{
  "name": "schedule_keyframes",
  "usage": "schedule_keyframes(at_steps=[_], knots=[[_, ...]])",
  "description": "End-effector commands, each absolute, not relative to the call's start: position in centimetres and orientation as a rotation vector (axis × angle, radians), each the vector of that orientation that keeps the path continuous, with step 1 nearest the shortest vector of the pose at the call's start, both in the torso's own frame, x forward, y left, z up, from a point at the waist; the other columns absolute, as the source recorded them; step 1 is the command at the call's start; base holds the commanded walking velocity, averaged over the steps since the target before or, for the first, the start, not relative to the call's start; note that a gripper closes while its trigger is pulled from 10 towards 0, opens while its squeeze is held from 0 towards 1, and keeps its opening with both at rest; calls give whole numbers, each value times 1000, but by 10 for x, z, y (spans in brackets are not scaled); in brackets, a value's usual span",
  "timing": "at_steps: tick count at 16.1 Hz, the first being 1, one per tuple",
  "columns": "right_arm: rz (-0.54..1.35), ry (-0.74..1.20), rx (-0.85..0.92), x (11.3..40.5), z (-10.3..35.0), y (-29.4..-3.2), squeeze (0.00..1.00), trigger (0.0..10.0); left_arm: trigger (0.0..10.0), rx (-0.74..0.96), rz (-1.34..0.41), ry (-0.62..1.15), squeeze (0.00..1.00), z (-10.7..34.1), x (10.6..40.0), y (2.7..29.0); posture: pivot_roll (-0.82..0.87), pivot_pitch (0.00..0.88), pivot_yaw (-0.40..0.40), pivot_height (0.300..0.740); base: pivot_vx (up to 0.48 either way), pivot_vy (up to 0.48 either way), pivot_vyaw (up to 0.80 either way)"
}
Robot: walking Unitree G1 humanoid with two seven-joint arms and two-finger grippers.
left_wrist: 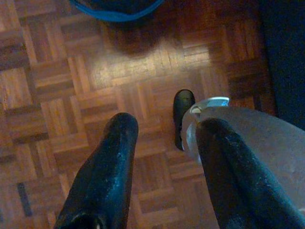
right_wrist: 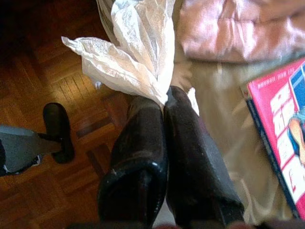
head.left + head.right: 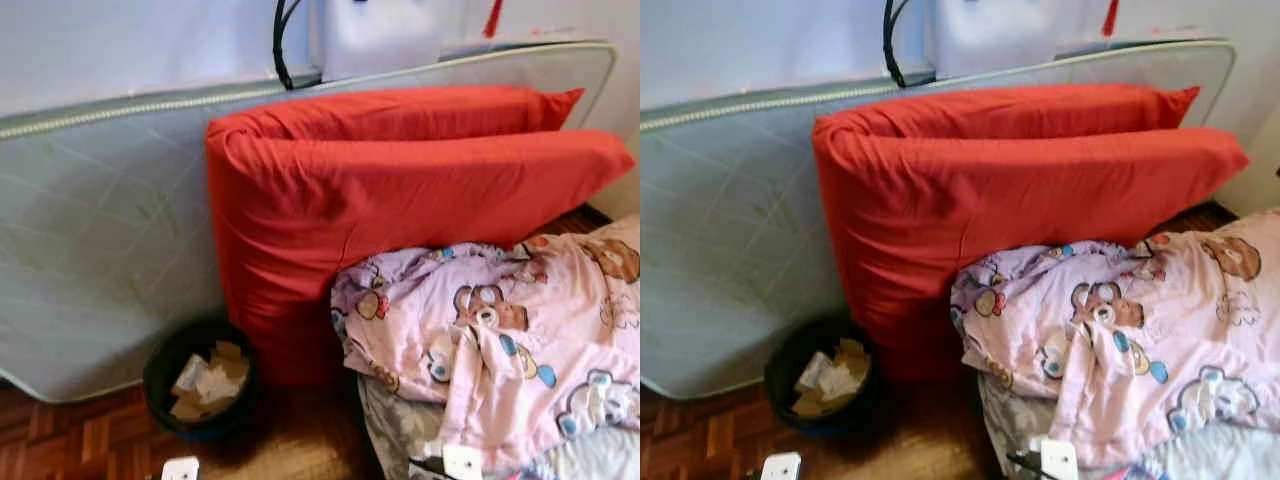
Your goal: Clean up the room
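My right gripper [image 2: 164, 101] is shut on a crumpled white tissue [image 2: 136, 47], which hangs from its fingertips over the parquet beside the bedding. A black waste bin [image 3: 160, 395] holding scraps of paper stands on the floor against the mattress, left of the folded red one. Its blue-edged rim [image 1: 116, 13] is seen beyond my left gripper [image 1: 164, 131], which is open and empty above the parquet. A pink blanket [image 3: 500, 340] printed with bears lies heaped on the right.
A grey mattress [image 3: 90, 230] leans on its side against the wall. A folded red mattress stands propped against it. A pink-covered book [image 2: 281, 133] lies on pale bedding by my right gripper. My own foot [image 1: 182, 107] stands on the wooden floor [image 3: 70, 440].
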State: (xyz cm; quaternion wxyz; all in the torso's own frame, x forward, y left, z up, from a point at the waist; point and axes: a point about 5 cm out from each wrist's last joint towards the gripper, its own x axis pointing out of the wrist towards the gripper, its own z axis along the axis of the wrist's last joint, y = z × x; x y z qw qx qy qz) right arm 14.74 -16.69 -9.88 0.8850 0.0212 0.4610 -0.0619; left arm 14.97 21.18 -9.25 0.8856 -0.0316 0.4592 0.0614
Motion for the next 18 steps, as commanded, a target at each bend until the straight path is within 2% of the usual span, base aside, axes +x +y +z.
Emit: schedule_keyframes(at_steps=[1, 18], knots=[[-136, 971, 55, 144, -100, -167, 0, 10000, 10000, -49, 115, 961, 0, -93, 149, 212, -28, 7, 6, 740, 0, 315, 0], [-146, 974, 58, 144, -101, -166, 0, 10000, 10000, -53, 112, 953, 0, -91, 156, 207, -23, 25, 4, 740, 0, 317, 0]])
